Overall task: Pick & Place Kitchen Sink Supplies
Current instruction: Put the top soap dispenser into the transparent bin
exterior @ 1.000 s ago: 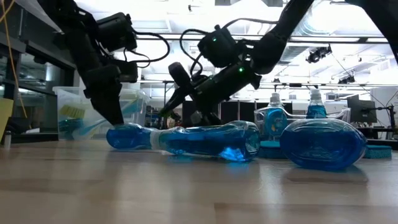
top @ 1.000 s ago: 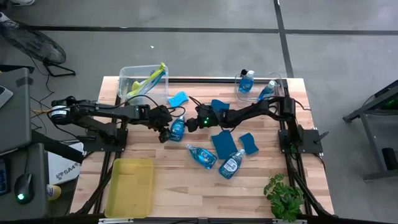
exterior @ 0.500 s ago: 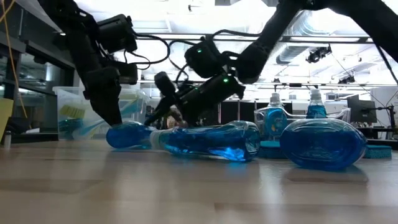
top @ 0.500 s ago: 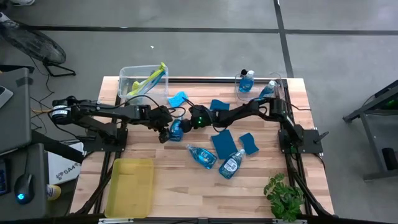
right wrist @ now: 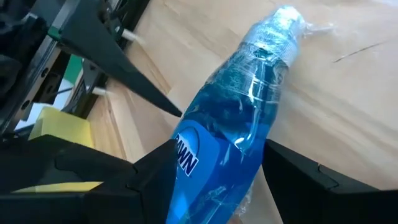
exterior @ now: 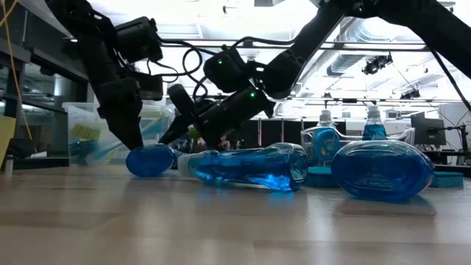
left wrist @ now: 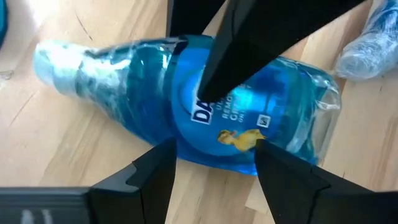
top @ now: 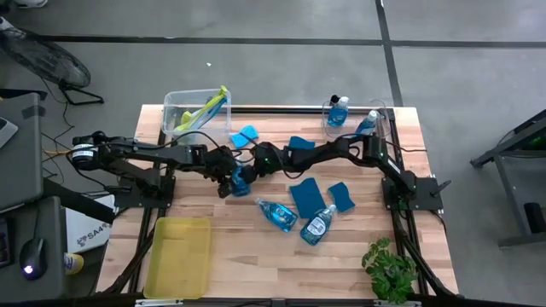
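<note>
Mid-table, both arms' fingers crowd one soap bottle (top: 242,176), table edges (top: 281,296) distant

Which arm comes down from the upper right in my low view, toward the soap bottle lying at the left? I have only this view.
Observer: It is the right arm. In the high view the right gripper reaches across the middle of the table to that soap bottle.
Operator: Is it around the bottle?
Observer: Yes. The right wrist view shows its open fingers on either side of the bottle's body.
Operator: And the other arm?
Observer: The left gripper is at the same bottle, coming from the table's left side.
</note>
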